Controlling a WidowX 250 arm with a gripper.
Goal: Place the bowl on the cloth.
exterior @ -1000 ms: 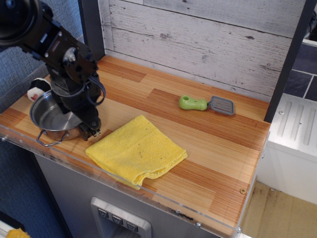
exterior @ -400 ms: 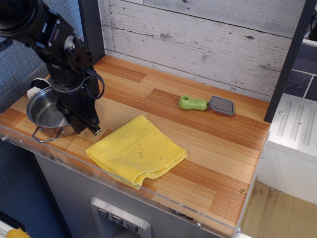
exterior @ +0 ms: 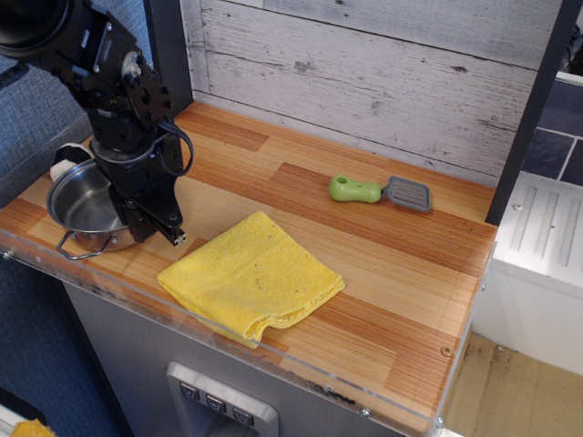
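The shiny steel bowl (exterior: pixel 80 205) sits at the front left of the wooden counter, its wire loop handle pointing at the front edge. My gripper (exterior: pixel 150 228) comes down over the bowl's right rim, and its jaws look closed on that rim; one dark fingertip (exterior: pixel 174 238) shows outside the bowl. The yellow cloth (exterior: pixel 250 278) lies flat to the right of the bowl, a short gap away, near the front edge. Nothing is on the cloth.
A green-handled grey utensil (exterior: pixel 378 191) lies at the back right. A small white and dark object (exterior: pixel 66 164) sits behind the bowl. A clear plastic lip (exterior: pixel 273 350) runs along the counter's front edge. A plank wall (exterior: pixel 364 82) stands behind.
The gripper and the bowl have barely moved. The cloth and utensil have not moved.
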